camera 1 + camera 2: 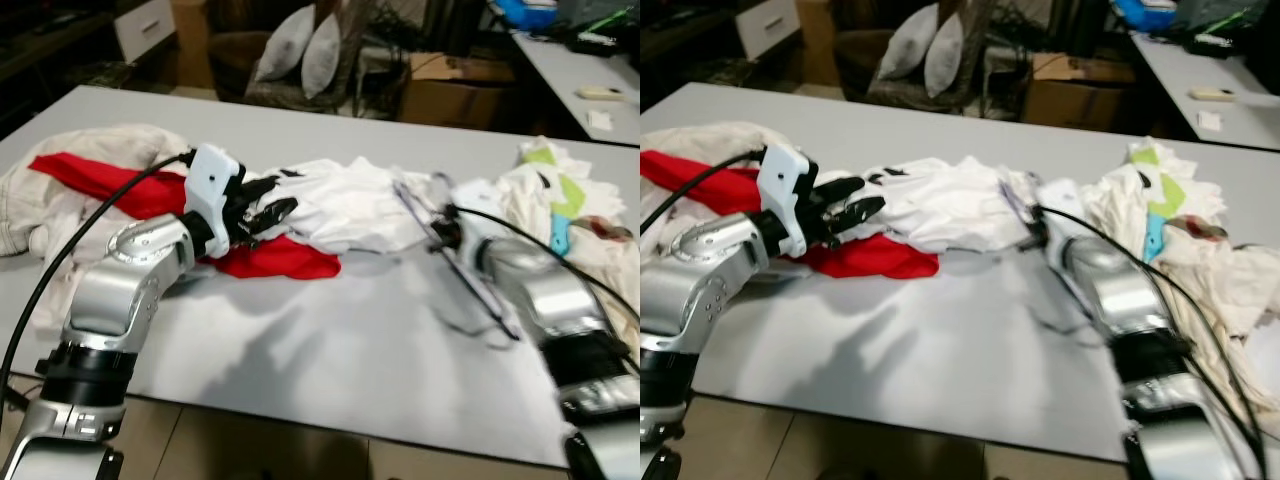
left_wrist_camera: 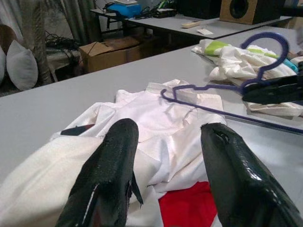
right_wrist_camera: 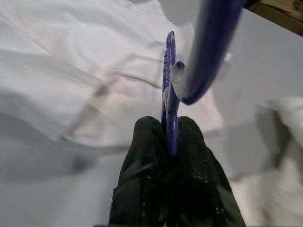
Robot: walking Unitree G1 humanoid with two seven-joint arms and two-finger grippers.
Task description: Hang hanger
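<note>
Purple hanger (image 3: 169,90) pinched in your right claw (image 3: 169,142) over the bench (image 1: 330,370), left claw (image 2: 165,156) spread wide, empty, above white shirt (image 2: 156,118).

A cluttered workroom or lab more than a tidy home. A broad grey surface (image 1: 330,370) carries heaps of laundry: white clothes (image 1: 340,205), a red cloth (image 1: 270,260) and a further pile (image 1: 560,195) at the right. Behind it, two grey pillows (image 1: 300,45) lean on a dark seat, a cardboard box (image 1: 450,90) sits on the floor, and cables trail nearby. A second grey desk (image 1: 570,65) at the back right holds blue gear (image 1: 528,12) and small items. The left wrist view shows a speaker (image 2: 246,9) at the back.
</note>
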